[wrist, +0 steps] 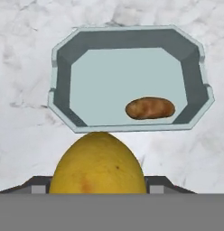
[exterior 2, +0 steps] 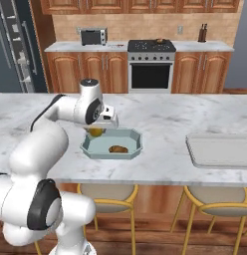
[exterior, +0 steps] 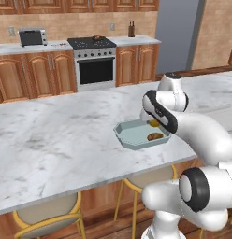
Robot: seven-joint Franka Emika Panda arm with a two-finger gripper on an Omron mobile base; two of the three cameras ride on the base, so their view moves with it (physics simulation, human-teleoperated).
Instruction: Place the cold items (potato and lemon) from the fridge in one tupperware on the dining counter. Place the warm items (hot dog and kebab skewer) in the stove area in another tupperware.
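Observation:
A pale blue-grey tupperware [exterior: 132, 135] [exterior 2: 98, 149] [wrist: 64, 90] sits on the marble dining counter, and a brown potato [exterior: 155, 137] [exterior 2: 118, 149] [wrist: 150, 108] lies inside it. My gripper [exterior 2: 96, 130] [wrist: 98, 187] [exterior: 153, 122] hovers just above the tupperware's near rim, shut on a yellow lemon [wrist: 98, 164] [exterior 2: 96, 132] [exterior: 155, 123]. The lemon sits between the fingers. Something small and brown rests on the stove [exterior: 92, 43] [exterior 2: 151, 46] at the back; I cannot tell what it is.
A second pale tupperware [exterior 2: 220, 149] lies on the counter to the right. Yellow stools [exterior 2: 108, 194] stand under the counter's front edge. A toaster oven [exterior: 32, 36] and a knife block [exterior 2: 202, 33] sit on the back counter, and the fridge [exterior 2: 16, 45] is at far left.

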